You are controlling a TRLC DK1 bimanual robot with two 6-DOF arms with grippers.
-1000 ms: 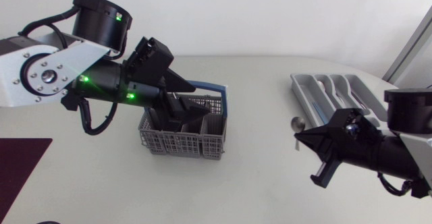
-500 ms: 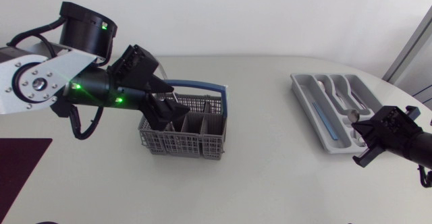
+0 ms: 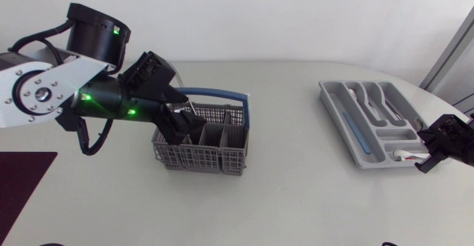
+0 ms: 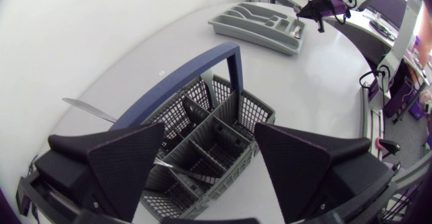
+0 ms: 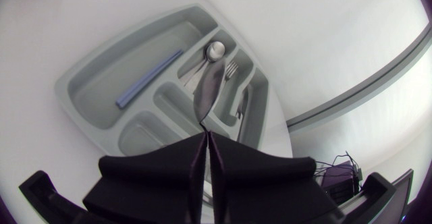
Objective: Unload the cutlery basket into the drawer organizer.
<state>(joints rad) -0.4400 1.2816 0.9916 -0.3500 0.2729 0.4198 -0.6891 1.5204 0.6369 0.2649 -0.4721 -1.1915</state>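
From above, my left pincer (image 3: 181, 124) hangs over the grey plastic lattice basket (image 3: 200, 157) with the blue arched handle. My right pincer (image 3: 433, 148) is at a corner of the smooth grey organizer (image 3: 331, 101).

Left wrist: my wedge fingers stand wide apart with nothing grasped, and the basket (image 4: 223, 126) is under them.

Right wrist: my fingers are pressed together on a shiny metal spoon (image 5: 208, 89). Its bowl is above the organizer (image 5: 91, 92) compartments.

Grey plastic lattice cutlery basket (image 3: 200, 155) sits at the white table's (image 3: 296, 187) nine o'clock; grey moulded compartmented drawer organizer (image 3: 335, 107) lies at three o'clock, well apart.
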